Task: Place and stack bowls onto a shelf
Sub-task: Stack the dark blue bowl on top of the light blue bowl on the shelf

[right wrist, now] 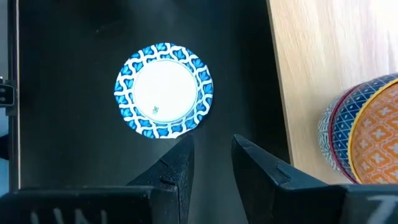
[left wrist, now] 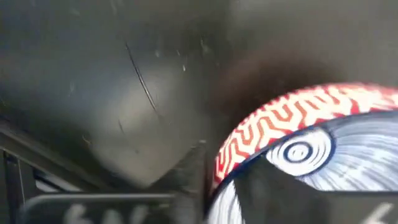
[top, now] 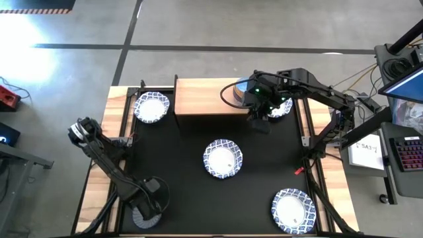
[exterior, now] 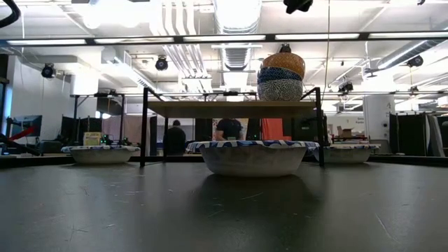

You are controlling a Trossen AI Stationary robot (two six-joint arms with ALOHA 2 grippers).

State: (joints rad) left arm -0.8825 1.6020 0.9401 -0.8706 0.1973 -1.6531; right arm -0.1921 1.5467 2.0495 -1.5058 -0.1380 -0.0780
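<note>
Your left gripper (top: pixel 147 215), near the front-left corner, clamps the small red-patterned ceramic bowl (left wrist: pixel 292 124); lift it level. The low wooden-topped shelf (top: pixel 205 96) already carries stacked small bowls (exterior: pixel 281 77). Your right gripper (right wrist: pixel 211 152) hovers narrowly parted beside it.

The room was bright, lit by long ceiling lights (exterior: pixel 210 38) that glowed white in the low view. The black table (exterior: pixel 224 210) looked dark there, with a soft shine on its top. From above, the floor had a strong white glare at one edge. The left wrist picture was very blurry (smeared, as if the camera was shaking), and the red bowl (left wrist: pixel 292 118) in it was fuzzy and too close. The right wrist picture was sharp and clear, and the white bowl (right wrist: pixel 163 90) was bright against the dark table.
</note>
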